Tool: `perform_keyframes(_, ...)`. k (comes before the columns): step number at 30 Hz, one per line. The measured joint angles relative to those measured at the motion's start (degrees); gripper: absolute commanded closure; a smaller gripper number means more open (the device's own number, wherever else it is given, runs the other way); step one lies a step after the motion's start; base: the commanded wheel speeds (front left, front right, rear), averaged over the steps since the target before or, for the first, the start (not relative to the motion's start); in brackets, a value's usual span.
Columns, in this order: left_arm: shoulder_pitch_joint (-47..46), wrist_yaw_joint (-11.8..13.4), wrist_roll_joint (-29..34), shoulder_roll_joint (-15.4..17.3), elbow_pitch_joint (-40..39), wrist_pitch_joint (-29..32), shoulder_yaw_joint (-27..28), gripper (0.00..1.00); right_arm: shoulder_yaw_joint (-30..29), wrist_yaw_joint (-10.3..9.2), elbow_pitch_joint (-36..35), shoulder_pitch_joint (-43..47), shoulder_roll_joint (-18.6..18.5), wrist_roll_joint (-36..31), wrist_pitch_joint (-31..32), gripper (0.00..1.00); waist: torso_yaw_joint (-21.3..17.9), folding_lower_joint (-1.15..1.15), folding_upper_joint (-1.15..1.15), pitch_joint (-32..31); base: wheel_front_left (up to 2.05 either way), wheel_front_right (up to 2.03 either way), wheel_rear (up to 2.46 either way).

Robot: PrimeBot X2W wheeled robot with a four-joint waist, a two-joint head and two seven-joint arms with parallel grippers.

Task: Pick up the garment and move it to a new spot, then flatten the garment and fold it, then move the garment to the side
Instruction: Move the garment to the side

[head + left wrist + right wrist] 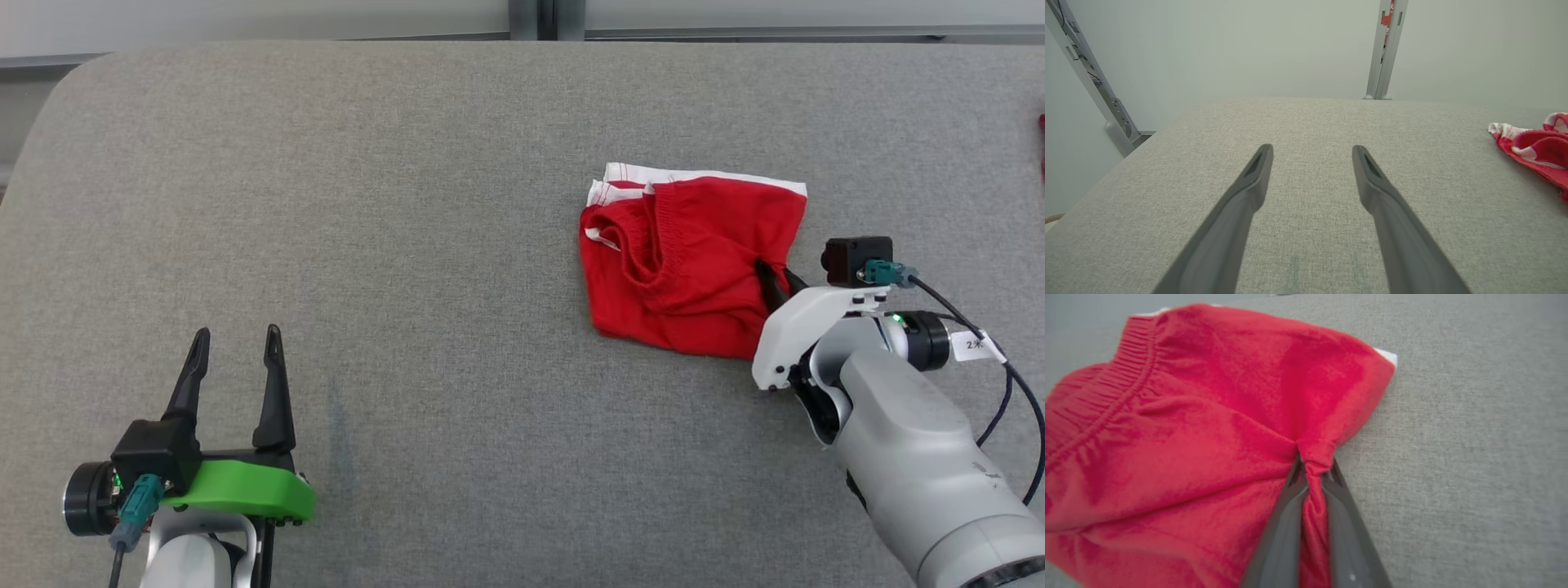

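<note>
The garment (686, 261) is a crumpled pair of red shorts with white trim, lying right of centre on the grey padded table (408, 204). My right gripper (767, 282) is shut on the garment's right edge. In the right wrist view a pinched fold of red cloth (1312, 498) runs between the two dark fingers, and the gripper (1312, 469) grips it at the tips. My left gripper (237, 335) stands open at the lower left, far from the garment, with nothing between its fingers (1249, 192). The left wrist view catches the garment (1539, 151) at its right edge.
The table's rounded far-left corner (73, 82) and back edge border a pale wall. A grey metal post (1386, 49) stands behind the table. A small red thing (1042, 147) shows at the far right edge.
</note>
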Motion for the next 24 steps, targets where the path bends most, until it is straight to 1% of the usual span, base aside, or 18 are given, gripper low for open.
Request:
perform_keyframes(5,0.3,0.0,0.3,0.0,-0.4,0.0,0.5,0.00,5.5,-0.02,-1.7,-2.6,-3.5,0.0,1.1,1.00,-1.7,0.00,0.00,0.3,0.00,0.00,0.00)
perform_keyframes(9,0.0,-0.2,0.5,0.0,-0.9,0.0,0.3,0.00,10.6,-0.02,-4.9,-4.6,-7.2,1.5,3.3,1.00,-3.7,0.00,0.00,1.2,0.00,0.00,0.00)
perform_keyframes(12,-1.2,-0.3,0.8,0.0,-1.5,0.0,-0.1,0.00,14.0,-0.02,-8.0,-6.6,-10.8,3.1,4.6,1.00,-5.2,0.00,0.00,2.5,0.00,0.00,0.00)
perform_keyframes(17,-4.1,-0.5,1.6,0.1,-2.3,0.0,-0.8,0.00,18.7,-0.02,-12.4,-10.5,-18.2,5.9,6.6,1.00,-7.7,0.00,0.00,5.7,0.00,0.00,0.00)
perform_keyframes(21,-6.3,-0.7,2.6,1.0,-3.4,0.0,-1.5,0.00,21.6,-0.02,-14.7,-13.9,-24.5,7.9,7.8,1.00,-9.6,0.00,0.00,8.7,0.00,0.00,0.00)
perform_keyframes(24,-7.0,-0.8,2.8,1.9,-4.2,0.0,-1.5,0.00,23.1,-0.02,-16.2,-16.4,-28.2,9.3,8.3,1.00,-11.1,0.01,0.00,10.8,0.00,0.00,0.00)
